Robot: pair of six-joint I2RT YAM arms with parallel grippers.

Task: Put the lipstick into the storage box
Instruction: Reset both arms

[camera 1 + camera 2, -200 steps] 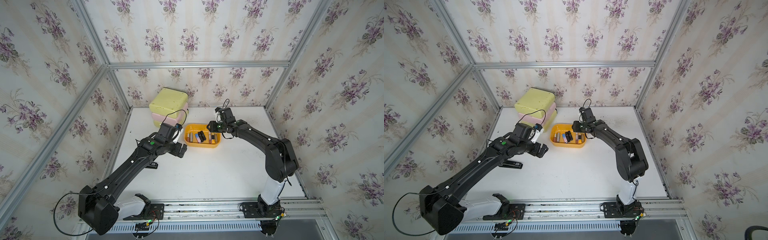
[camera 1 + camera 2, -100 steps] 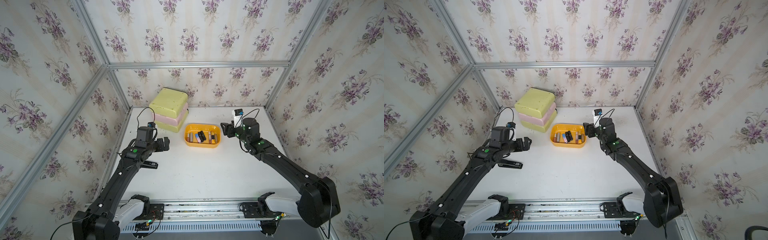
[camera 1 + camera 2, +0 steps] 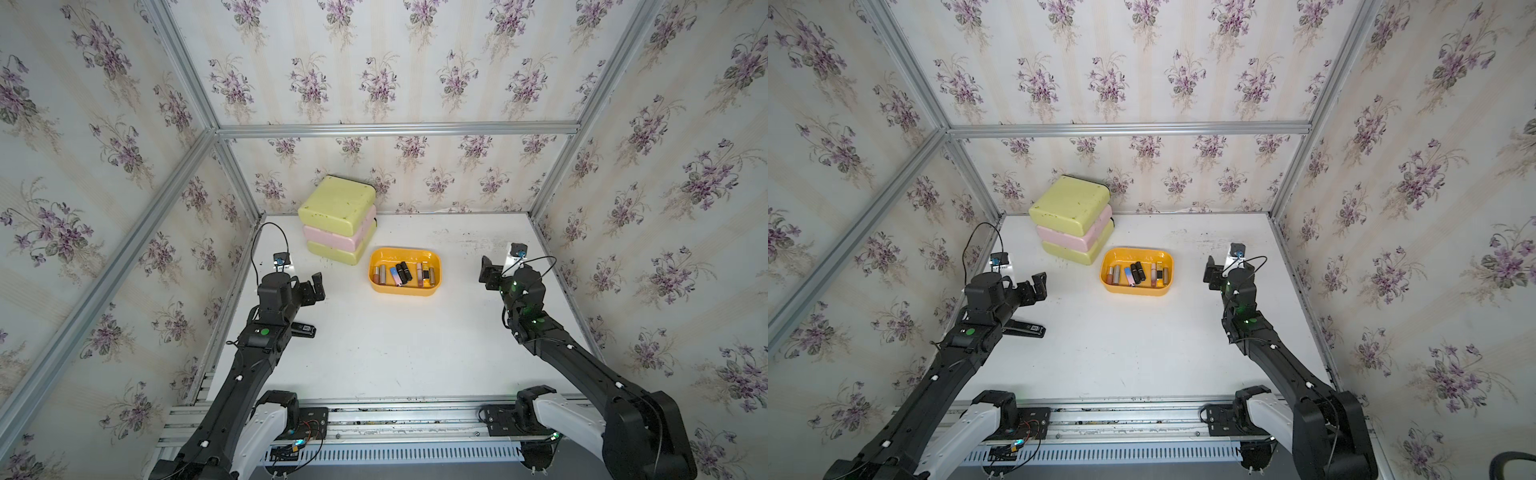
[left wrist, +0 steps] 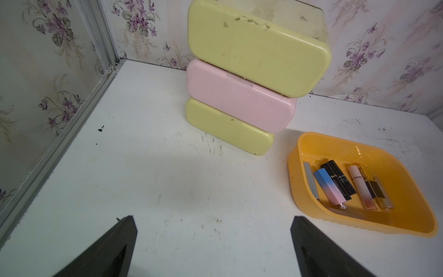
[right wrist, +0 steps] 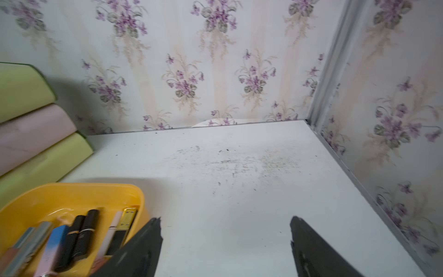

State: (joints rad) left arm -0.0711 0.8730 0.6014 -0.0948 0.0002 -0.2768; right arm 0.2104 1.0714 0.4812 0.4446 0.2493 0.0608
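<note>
lipsticks (image 3: 402, 272) lie in the box (image 3: 376, 281), side by side, long axes toward twelve o'clock in both top views. i see no loose one on the counter (image 3: 395, 345), so the task looks done.

from the right claw (image 3: 487, 272) the box lies at nine o'clock; from the left claw (image 3: 314, 288) at about two. both stand well apart from it, the right perhaps a little nearer. both claws are spread wide and hold nothing.

a black flat thing (image 3: 302, 330) lies by the left arm; i can't tell what it is, and neither wrist view shows it. the left wrist view shows the tubes (image 4: 335, 184) sharply, the right wrist's are blurred.
</note>
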